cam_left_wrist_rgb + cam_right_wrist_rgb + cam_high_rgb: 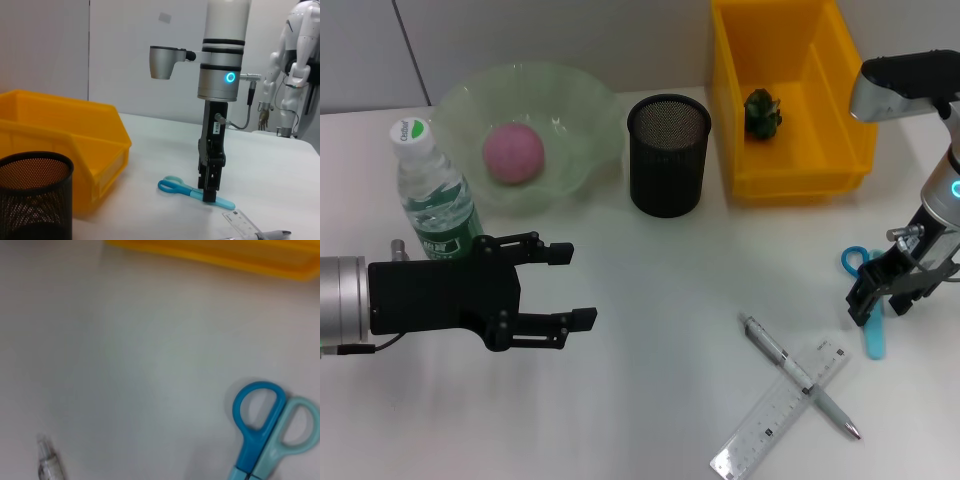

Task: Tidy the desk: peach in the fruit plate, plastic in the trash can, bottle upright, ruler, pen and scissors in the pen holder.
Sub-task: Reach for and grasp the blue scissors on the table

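Note:
My right gripper (877, 305) is down on the blue scissors (857, 261) at the right of the desk; the left wrist view shows it (210, 196) touching the scissors (172, 186), which lie flat. The right wrist view shows their handles (267, 427). The pen (800, 378) lies across the ruler (778, 412) at the front. My left gripper (560, 285) is open and empty, beside the upright bottle (433, 190). The peach (513, 153) sits in the green fruit plate (585, 115). Green plastic (762, 112) lies in the yellow bin (800, 175). The black mesh pen holder (668, 155) looks empty.
The pen holder (32, 197) and the yellow bin (75, 145) stand at the back of the white desk. The pen's tip (49, 462) and the ruler's end (241, 222) show near the scissors. A white robot figure (295, 60) stands beyond the desk.

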Tool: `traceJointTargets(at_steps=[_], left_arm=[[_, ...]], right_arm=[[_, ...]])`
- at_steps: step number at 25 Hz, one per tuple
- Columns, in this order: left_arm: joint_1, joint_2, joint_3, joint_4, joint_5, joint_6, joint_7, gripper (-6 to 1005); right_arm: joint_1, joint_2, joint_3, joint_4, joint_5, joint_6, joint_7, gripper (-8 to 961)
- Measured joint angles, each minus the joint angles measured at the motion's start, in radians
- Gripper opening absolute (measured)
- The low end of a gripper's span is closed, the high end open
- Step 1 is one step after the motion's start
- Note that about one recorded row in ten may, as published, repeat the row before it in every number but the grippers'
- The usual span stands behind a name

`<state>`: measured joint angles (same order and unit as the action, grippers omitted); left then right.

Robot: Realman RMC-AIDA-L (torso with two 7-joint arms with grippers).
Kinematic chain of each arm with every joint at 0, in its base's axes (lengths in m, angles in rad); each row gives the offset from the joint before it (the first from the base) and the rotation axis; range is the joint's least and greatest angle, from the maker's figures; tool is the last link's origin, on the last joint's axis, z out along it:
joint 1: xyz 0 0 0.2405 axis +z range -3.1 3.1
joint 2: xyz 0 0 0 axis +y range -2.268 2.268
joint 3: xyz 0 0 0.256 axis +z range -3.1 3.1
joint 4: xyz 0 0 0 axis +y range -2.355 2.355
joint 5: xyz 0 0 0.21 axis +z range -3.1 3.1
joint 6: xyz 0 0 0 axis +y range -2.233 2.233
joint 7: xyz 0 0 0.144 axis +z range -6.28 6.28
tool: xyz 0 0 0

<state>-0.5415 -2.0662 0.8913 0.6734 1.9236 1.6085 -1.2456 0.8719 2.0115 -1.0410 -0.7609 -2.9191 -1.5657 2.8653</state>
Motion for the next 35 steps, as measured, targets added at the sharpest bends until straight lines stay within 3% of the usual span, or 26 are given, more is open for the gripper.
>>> traceJointTargets(at_steps=[22, 26, 35], left_arm=[[0.0, 0.0, -0.001, 0.002, -0.002, 0.001, 0.0, 832], [0.0, 0.001, -0.002, 0.003, -0.009, 0.002, 0.0, 832], [0.0, 0.002, -0.002, 0.005, -0.009, 0.004, 0.0, 832]], right_arm=[[0.008, 0.001, -0.014, 0.007, 0.0, 0.004, 0.0, 517], [0.01, 0.0, -0.014, 0.008, 0.0, 0.003, 0.0, 306], [0.01, -0.002, -0.014, 0.007, 0.0, 0.002, -0.001, 310]])
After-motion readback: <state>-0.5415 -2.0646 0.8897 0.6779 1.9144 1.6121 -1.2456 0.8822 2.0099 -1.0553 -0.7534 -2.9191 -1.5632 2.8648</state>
